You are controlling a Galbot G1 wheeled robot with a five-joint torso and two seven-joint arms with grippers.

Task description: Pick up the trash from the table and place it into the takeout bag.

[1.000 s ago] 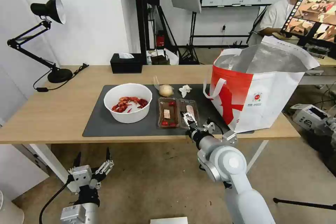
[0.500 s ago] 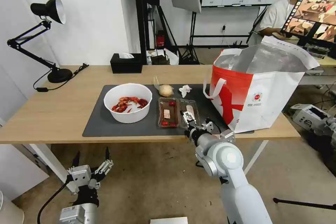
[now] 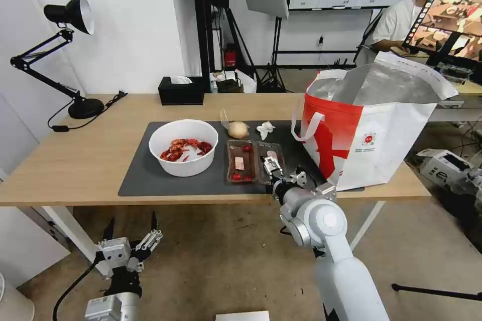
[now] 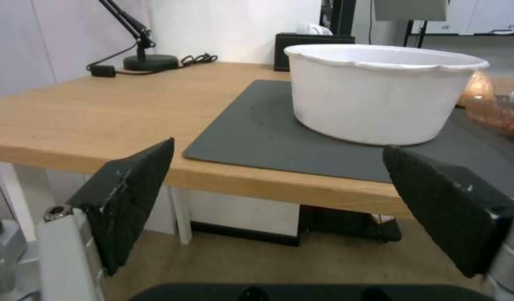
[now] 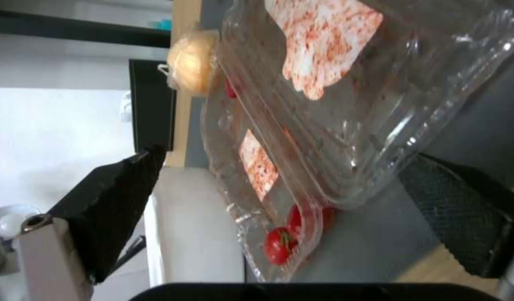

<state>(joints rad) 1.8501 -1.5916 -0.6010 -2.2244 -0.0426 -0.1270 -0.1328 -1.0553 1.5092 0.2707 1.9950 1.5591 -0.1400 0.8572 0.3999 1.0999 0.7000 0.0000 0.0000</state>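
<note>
Right wrist view shows the right gripper (image 5: 279, 209) with its jaws wide apart around the near end of the clear tray (image 5: 335, 138), which lies on the dark mat (image 3: 150, 175) of the table (image 3: 80, 160). It should slide in low and squeeze gently, since thin plastic may bend. The left gripper (image 3: 131, 241) hangs spread open in front of the table edge.

The right tool (image 3: 271, 165) covers part of the clear tray's (image 3: 254, 160) near lid half.
</note>
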